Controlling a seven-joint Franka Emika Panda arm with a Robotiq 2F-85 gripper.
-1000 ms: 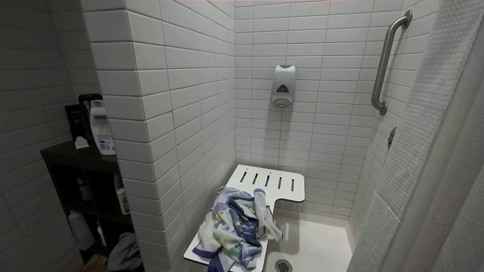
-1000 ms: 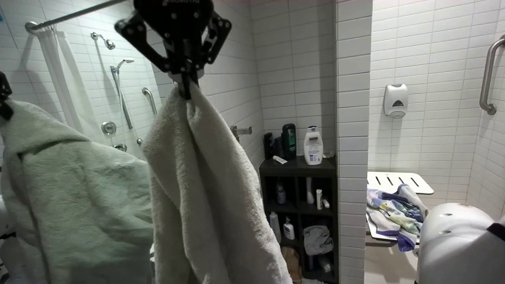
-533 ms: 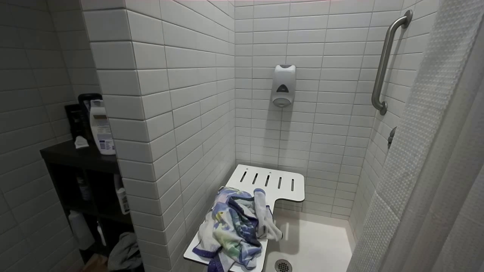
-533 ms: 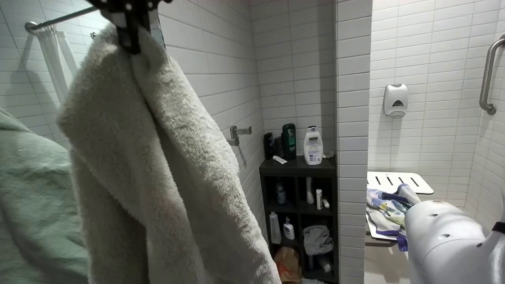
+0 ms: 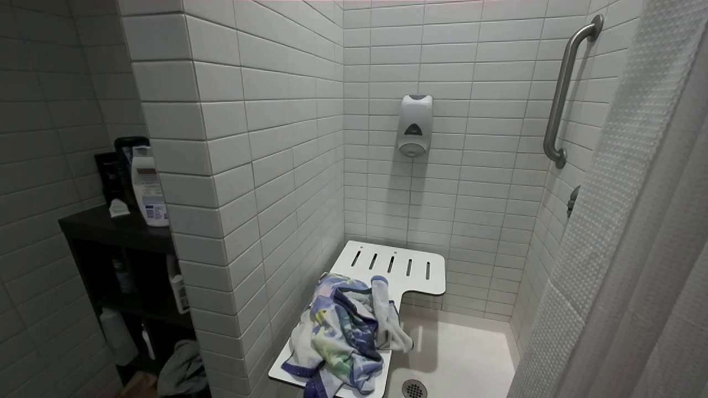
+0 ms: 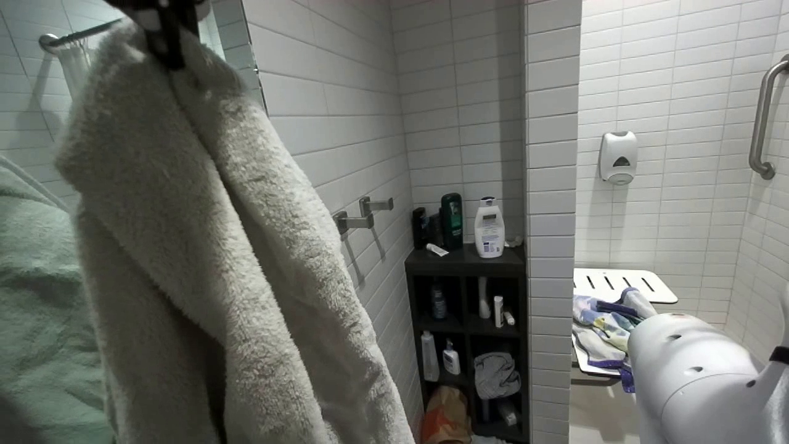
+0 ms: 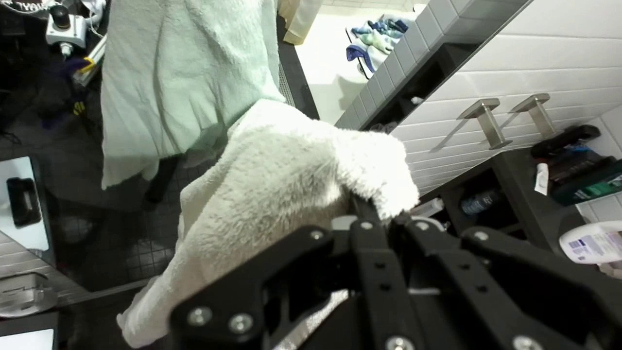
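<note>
Pincer clamps towel; white bottle bears label (purplish, illegible).

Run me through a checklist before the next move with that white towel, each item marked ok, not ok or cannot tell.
1. Towel gripped by the end effector: ok, pinched near its top.
2. Towel apart from the wall hooks: ok, a gap shows in the wrist view.
3. Towel spread flat: not ok, it hangs in deep folds.
4. Towel's lower edge free of snags: cannot tell, it runs out of frame in an exterior view.
5. White bottle and green bottle upright on the shelf unit: ok.
6. Patterned cloth resting on the shower bench: ok.
</note>
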